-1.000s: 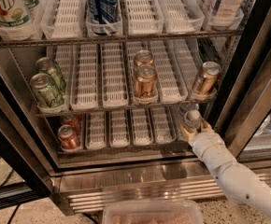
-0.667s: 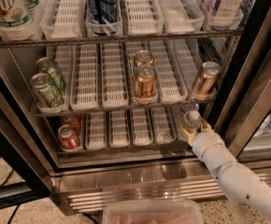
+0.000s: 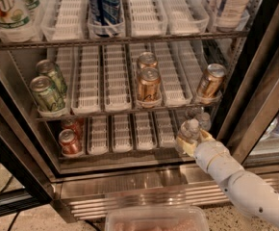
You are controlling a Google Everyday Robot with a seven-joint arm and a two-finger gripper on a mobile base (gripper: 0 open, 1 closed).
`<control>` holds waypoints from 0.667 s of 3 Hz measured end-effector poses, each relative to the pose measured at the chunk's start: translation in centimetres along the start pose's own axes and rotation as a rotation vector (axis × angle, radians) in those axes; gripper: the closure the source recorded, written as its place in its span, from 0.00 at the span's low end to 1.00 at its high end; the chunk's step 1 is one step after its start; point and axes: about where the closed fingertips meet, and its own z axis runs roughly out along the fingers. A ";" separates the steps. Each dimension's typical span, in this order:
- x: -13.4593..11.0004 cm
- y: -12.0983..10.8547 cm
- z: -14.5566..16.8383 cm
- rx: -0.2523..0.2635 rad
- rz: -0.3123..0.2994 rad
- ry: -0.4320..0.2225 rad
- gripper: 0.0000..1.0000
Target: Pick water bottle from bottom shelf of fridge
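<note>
Reaches into the fridge (image 3: pixel 130 189) from the lower right, with the gripper (image 3: pixel 191 142) set at the right end of the bottom shelf (image 3: pixel 130 154), close around the lower body of the water bottle (image 3: pixel 190 129). Is clamped on the bottle, not only placed about it. Finds the bottle upright, white cap up, at the front of the shelf's right-hand side, with a second bottle (image 3: pixel 204 120) just behind and to the right, too close to say whether touching or apart.

Risks, as judged from here:

Slipping first, likely with a hold so low on a clear ribbed body: could buckle under the squeeze and slide out on the lift. Tipping next: pulled forward without a firm hold, could topple out over the shelf's front edge. Could also drag or knock the second bottle, standing so near behind. Little headroom above, so lifted straight up would strike the middle rack (image 3: pixel 125 110) beneath the gold can (image 3: pixel 209 83) — calls for a low, level draw outward instead. Tight on the right against the black door frame (image 3: pixel 255 95) — could catch it by swinging the arm (image 3: pixel 245 186) wide on the way out, and so jar the bottle loose. Poses no danger to the red cans (image 3: pixel 70 142) at the far left of the same shelf, well apart
</note>
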 end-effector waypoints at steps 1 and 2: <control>-0.1 0.9 -0.5 -0.019 0.000 -0.001 1.00; -0.1 0.9 -0.5 -0.019 0.000 -0.001 1.00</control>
